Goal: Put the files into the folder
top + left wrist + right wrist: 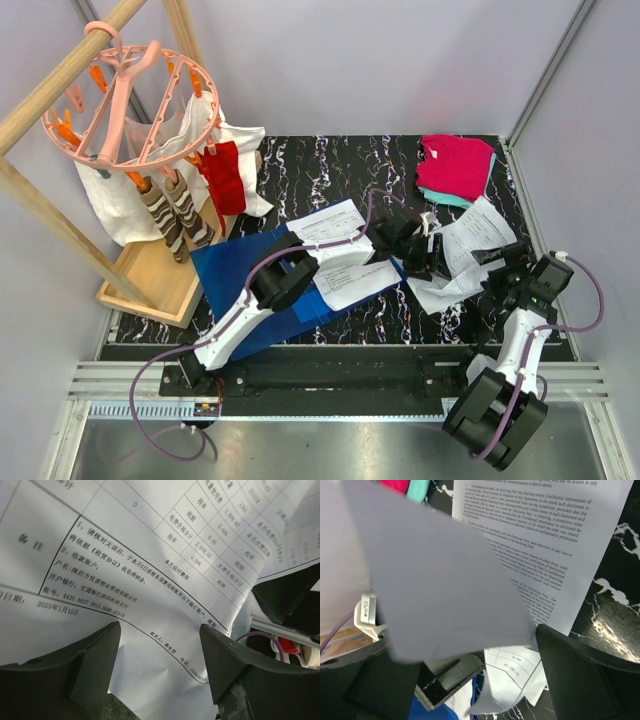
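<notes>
The blue folder (pixel 235 265) lies left of centre, with two printed sheets (pixel 340 240) across its right part. More white sheets (pixel 478 235) lie crumpled at the right. My left gripper (pixel 420 255) reaches over them; in the left wrist view it (pixel 160 630) is open, with a creased sheet of Chinese text and tables (pixel 150 570) under and between the jaws. My right gripper (pixel 497 272) is close by on the right. In the right wrist view it (pixel 470 652) is open, and a blurred raised sheet (pixel 430 580) hangs between the jaws above a text sheet (pixel 545 535). A corner of the folder (pixel 427 712) shows there too.
Pink and teal folded clothes (pixel 458 165) lie at the back right. A wooden rack with a pink peg hanger (pixel 130 100), socks and cloths stands at the left over a wooden tray (pixel 160 275). The two grippers are nearly touching. Grey walls close in both sides.
</notes>
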Action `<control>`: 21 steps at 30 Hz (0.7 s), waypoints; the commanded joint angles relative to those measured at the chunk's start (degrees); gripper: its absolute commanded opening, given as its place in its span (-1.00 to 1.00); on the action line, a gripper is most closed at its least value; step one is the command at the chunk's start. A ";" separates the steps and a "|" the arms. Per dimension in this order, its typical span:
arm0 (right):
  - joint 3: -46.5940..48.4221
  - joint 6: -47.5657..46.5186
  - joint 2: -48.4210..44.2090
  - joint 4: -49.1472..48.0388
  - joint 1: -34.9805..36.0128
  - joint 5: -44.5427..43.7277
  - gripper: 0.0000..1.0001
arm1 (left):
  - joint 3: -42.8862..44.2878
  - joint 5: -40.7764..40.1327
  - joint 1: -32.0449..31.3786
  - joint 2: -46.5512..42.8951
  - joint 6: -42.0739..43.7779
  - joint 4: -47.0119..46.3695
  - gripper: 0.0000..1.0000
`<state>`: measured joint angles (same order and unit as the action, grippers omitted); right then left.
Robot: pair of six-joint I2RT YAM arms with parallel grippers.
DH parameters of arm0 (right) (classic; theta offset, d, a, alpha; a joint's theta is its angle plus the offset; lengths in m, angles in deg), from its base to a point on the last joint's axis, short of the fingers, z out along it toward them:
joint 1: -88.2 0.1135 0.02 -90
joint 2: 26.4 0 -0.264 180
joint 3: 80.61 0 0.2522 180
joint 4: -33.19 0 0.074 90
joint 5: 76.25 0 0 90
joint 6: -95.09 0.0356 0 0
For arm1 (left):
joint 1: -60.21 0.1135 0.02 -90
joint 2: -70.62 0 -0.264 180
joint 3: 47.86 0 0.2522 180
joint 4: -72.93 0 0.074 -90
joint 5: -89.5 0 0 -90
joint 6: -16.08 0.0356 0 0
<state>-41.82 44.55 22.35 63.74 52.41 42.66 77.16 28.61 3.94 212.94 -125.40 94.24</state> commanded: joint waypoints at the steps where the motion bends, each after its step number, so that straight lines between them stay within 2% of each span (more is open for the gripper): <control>1: -2.18 2.02 -2.96 3.24 0.11 -4.54 0.99 | -4.03 -1.24 0.20 -1.78 -4.58 -2.01 0.44; 8: -0.34 0.27 0.55 2.36 0.20 -8.60 0.99 | -6.32 0.25 0.63 -2.84 -9.86 -5.36 0.44; 15: 2.82 -2.37 5.74 2.19 0.20 -6.24 0.99 | -6.41 -0.10 1.25 -3.19 -8.19 -4.47 0.44; 19: 1.60 -1.85 4.69 0.87 0.20 -3.60 0.80 | -5.79 0.69 1.08 -2.58 -8.46 -4.83 0.43; 21: 1.42 -2.02 2.76 0.61 0.19 -3.94 0.63 | -5.53 1.13 1.16 -2.75 -8.11 -4.91 0.43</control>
<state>-41.68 43.59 27.86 66.30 52.41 37.00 72.11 28.98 4.84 211.68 -134.38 87.40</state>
